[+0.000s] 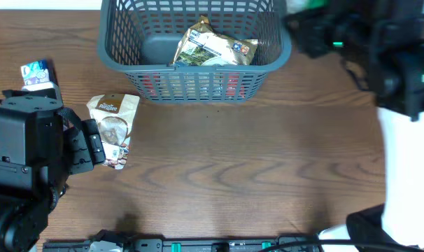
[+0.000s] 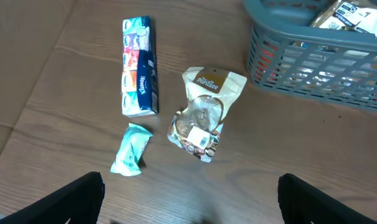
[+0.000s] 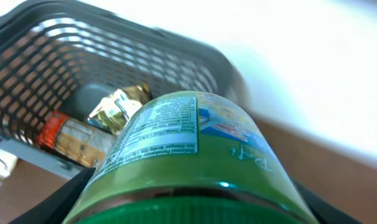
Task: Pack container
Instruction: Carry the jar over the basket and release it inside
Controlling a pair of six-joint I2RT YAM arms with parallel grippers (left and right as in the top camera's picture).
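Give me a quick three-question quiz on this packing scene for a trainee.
1. True or false: the left gripper is open and empty.
2. The right gripper holds: A) a green-labelled canister, B) a sponge, C) nothing?
3. In the left wrist view, how many packets lie on the table?
Key: 1 true; 2 A; 3 three: tissue pack, snack pouch, teal packet.

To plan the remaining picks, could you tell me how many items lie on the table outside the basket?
3: tissue pack, beige snack pouch beside it, small teal packet nearer the camera. Others may lie hidden.
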